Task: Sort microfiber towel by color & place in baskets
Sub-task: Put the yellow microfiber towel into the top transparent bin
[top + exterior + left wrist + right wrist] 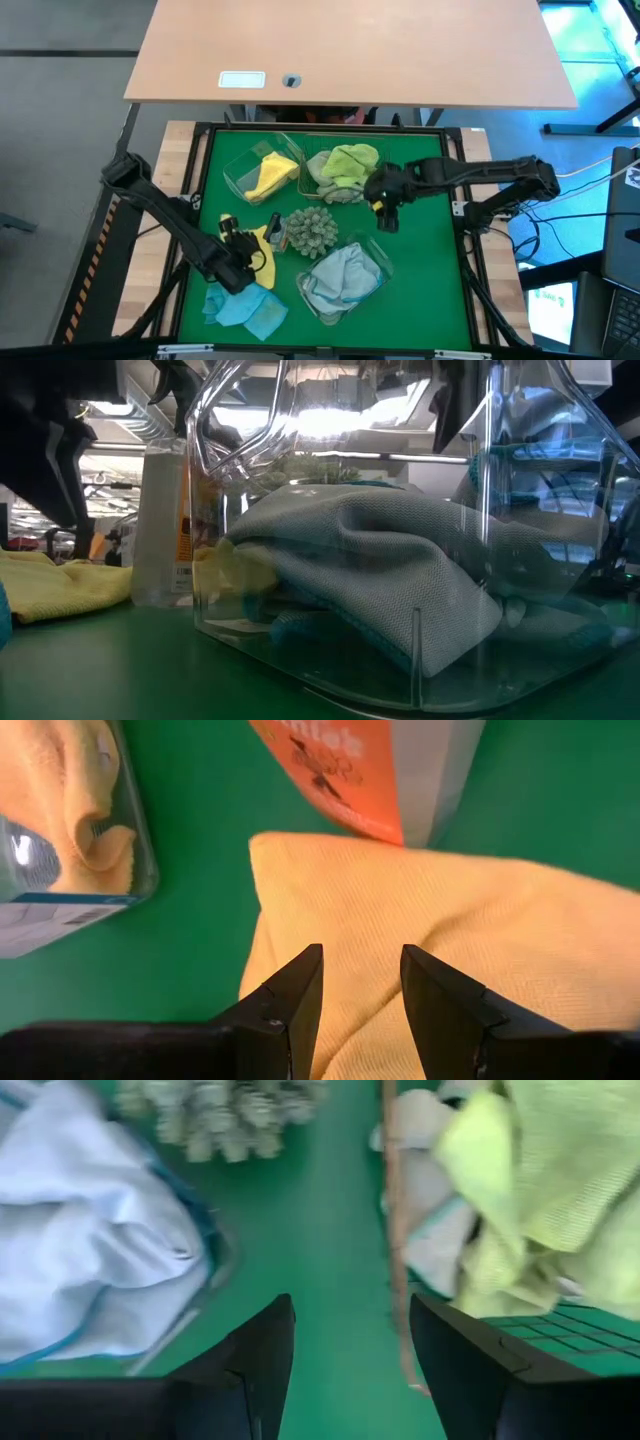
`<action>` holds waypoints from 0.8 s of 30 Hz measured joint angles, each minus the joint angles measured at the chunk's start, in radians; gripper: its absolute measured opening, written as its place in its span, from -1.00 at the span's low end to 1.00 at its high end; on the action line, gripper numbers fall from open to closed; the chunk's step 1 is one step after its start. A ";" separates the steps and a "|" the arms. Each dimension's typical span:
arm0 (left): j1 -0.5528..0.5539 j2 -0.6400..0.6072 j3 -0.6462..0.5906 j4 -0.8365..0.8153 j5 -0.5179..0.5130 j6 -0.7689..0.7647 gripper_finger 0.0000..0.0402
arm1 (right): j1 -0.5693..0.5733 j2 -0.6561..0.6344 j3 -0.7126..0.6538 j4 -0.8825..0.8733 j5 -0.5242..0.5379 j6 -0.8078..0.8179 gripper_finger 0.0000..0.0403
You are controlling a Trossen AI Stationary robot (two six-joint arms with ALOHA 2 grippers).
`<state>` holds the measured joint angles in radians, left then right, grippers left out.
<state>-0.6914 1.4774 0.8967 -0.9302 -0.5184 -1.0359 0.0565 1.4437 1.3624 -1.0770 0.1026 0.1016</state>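
Observation:
A yellow towel (262, 250) (420, 930) (60, 585) lies flat on the green mat. My left gripper (240, 262) (360, 960) hangs open just above it, clear of the cloth. Beside them a light blue towel (245, 308) lies on the mat. One clear tub (240, 175) (60, 810) holds a yellow towel, the wire-mesh basket (310, 180) (395, 1230) holds lime green towels (350, 165) (540, 1170), and the near clear tub (375, 262) (420, 660) holds a light blue towel (338, 278) (80, 1230). My right gripper (385, 210) (350, 1330) is open over bare mat between the mesh basket and the near tub.
A spiky grey-green ball (310, 228) (215, 1110) sits mid-table among the three baskets. A small bottle with an orange label (276, 232) (370, 770) (165, 530) stands right beside the yellow towel. A wooden desk (350, 50) lies beyond the far edge.

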 joint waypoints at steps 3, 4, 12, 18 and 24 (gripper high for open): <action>0.000 0.033 0.000 0.006 0.021 0.000 -0.35 | 0.051 0.000 0.000 0.001 0.006 0.032 -0.02; 0.000 0.045 0.000 0.012 0.022 0.000 -0.35 | 0.070 0.000 0.000 0.001 0.013 0.046 -0.02; 0.000 0.129 0.000 0.036 0.028 0.001 -0.35 | 0.219 0.000 0.000 0.002 0.046 0.124 -0.02; 0.000 0.198 0.000 0.068 0.068 0.028 -0.35 | 0.322 -0.001 0.000 0.003 0.093 0.193 -0.02; 0.027 0.249 0.003 0.092 0.086 0.071 -0.35 | 0.410 -0.001 0.000 0.005 0.134 0.250 -0.02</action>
<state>-0.6646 1.7269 0.8999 -0.8377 -0.4325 -0.9651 0.4665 1.4429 1.3624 -1.0718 0.2362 0.3511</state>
